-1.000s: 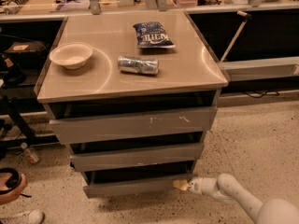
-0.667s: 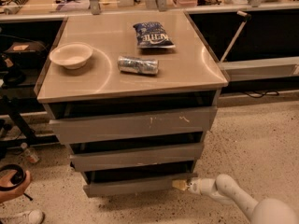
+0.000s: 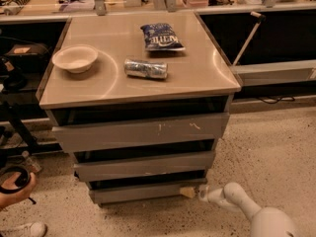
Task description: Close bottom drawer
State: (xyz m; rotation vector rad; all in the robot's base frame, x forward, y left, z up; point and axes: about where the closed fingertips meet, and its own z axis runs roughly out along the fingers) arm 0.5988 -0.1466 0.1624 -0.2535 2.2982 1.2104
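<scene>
The bottom drawer (image 3: 143,191) is the lowest and narrowest grey front of the cabinet, plain and unmarked, with only a thin dark gap above it. The middle drawer (image 3: 143,165) and the widest top drawer (image 3: 143,131), with white scratch marks, sit above it. My gripper (image 3: 190,192) is at the end of the white arm (image 3: 237,204) low on the right. Its tan tip touches the right end of the bottom drawer front, near the floor.
On the cabinet top (image 3: 118,85) stand a white bowl (image 3: 75,58), a lying can (image 3: 145,68) and a blue chip bag (image 3: 162,37). A person's hand with a black ring (image 3: 15,181) is at lower left. A speckled floor (image 3: 276,152) lies to the right.
The bottom drawer front has slid a little further in and the gripper has followed it toward the cabinet. The hand at lower left has shifted slightly.
</scene>
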